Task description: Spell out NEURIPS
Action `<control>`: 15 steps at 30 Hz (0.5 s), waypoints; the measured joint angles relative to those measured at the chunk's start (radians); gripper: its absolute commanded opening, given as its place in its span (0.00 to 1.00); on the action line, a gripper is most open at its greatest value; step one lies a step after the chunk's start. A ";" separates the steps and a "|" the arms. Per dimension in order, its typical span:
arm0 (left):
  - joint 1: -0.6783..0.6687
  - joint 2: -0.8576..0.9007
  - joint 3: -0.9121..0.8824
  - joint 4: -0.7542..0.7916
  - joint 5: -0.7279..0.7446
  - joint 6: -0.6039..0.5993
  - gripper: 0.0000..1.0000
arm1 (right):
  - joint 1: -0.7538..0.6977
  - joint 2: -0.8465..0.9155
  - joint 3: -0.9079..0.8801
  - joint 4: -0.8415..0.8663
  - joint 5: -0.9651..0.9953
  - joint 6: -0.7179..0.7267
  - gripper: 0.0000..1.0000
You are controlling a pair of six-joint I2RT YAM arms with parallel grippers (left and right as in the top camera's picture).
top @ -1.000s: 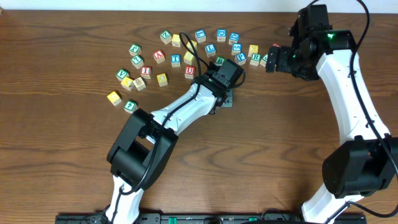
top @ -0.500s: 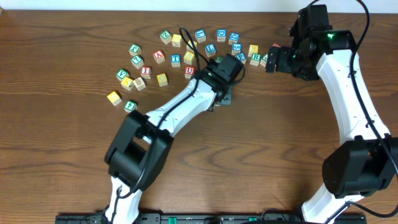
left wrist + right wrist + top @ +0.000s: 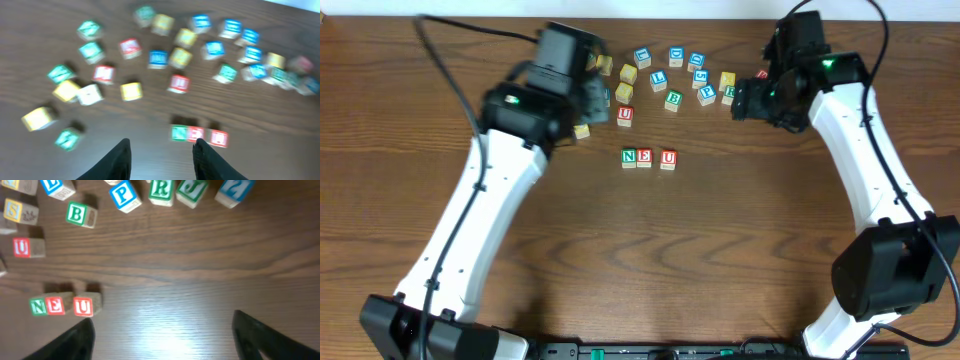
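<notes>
Laid so far at the middle of the table [image 3: 740, 260]: green-bordered wooden N cube [image 3: 629, 157] touching red-bordered wooden E cube [image 3: 644, 158], with red-bordered wooden U cube [image 3: 668, 159] just beside at 3 o'clock. Step in hand, by judgement: fetching the green-bordered wooden R cube [image 3: 161, 189], lying between 1 and 2 o'clock of the U. Right tool [image 3: 162, 317] spread wide, empty, near the R. Left tool [image 3: 162, 157] parted, holding nothing, off at 11 o'clock of the row. Next, likely: lower over the R, pinch, set down at 3 o'clock of the U.

N cube [image 3: 629, 158] is green; E cube [image 3: 644, 158], U cube [image 3: 668, 159] red.
</notes>
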 measured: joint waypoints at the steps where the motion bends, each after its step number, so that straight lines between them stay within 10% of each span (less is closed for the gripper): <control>1: 0.023 0.000 0.000 -0.009 0.000 0.003 0.40 | 0.006 0.000 -0.005 0.005 -0.002 0.004 0.64; 15: 0.216 0.030 0.000 -0.058 0.000 0.022 0.40 | 0.145 0.153 -0.024 0.041 -0.072 0.048 0.01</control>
